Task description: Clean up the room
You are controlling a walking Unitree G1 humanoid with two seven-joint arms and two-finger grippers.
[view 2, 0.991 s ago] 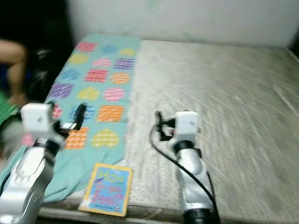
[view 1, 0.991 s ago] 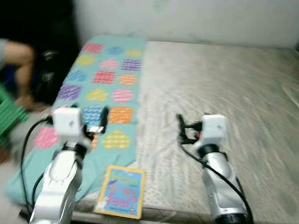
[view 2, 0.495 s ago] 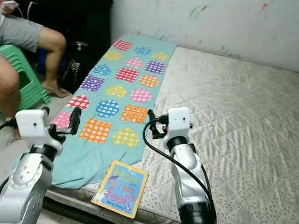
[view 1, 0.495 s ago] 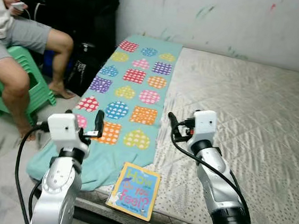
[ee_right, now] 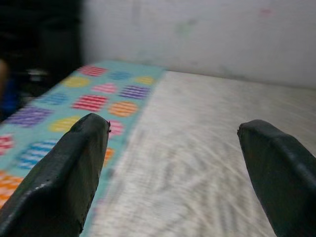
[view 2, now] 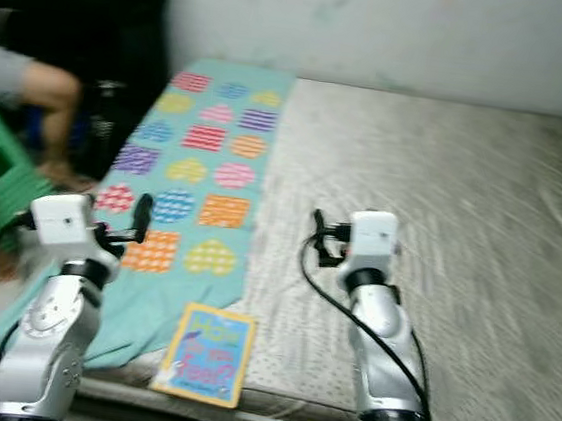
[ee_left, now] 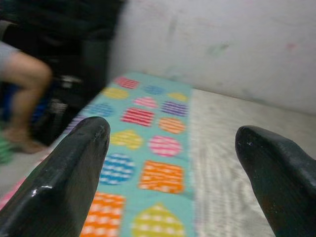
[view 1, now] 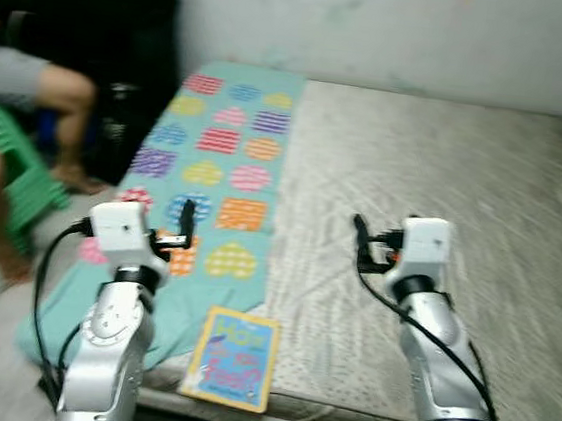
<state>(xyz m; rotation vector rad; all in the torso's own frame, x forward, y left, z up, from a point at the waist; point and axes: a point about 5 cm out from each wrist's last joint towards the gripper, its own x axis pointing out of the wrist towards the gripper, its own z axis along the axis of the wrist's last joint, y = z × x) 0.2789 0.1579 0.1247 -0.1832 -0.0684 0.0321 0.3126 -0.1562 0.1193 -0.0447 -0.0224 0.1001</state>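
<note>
Both grippers, left [ee_left: 173, 163] and right [ee_right: 173, 163], hung spread and empty; the book [view 1: 230, 357] overhung the mattress [view 1: 485, 182] edge; a careless nudge could drop it.

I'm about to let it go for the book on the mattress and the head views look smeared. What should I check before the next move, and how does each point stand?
1. Left gripper open and empty: ok, wide gap between the fingers, nothing held.
2. Right gripper open and empty: ok.
3. Book located: ok, flat at the mattress's near edge, partly on the patterned blanket.
4. Either gripper at the book: not ok, both are raised and point toward the wall, beyond the book.
5. Picture steady: not ok, the head views are blurred.
6. Person out of the way: cannot tell for sure; they sit on a green stool beside the bed, on the robot's left.
</note>
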